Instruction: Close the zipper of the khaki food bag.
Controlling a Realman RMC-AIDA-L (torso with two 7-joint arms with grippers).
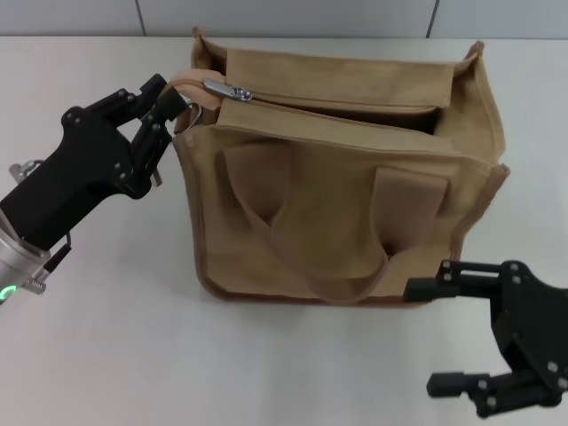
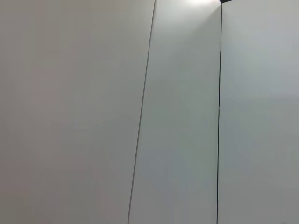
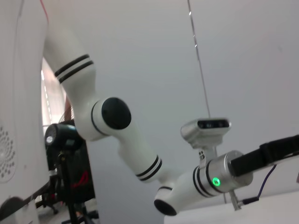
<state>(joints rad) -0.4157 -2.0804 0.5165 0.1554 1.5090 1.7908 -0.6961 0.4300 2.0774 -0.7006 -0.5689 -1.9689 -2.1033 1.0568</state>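
The khaki food bag (image 1: 346, 204) stands upright in the middle of the white table, with its brown handles hanging down its near side. The zipper (image 1: 342, 103) runs along the top, and its silver pull tab (image 1: 222, 89) lies at the bag's left end. A dark gap shows between the top flaps near the right end. My left gripper (image 1: 180, 108) is at the bag's top left corner, just left of the pull tab, its fingers closing on the brown-trimmed end. My right gripper (image 1: 435, 337) is open and empty, low by the bag's near right corner. The bag is out of view in both wrist views.
The white table (image 1: 115, 355) extends around the bag, with a grey panelled wall (image 1: 284, 16) behind it. The left wrist view shows only wall panels (image 2: 93, 112). The right wrist view shows my white left arm (image 3: 131, 140) against the wall.
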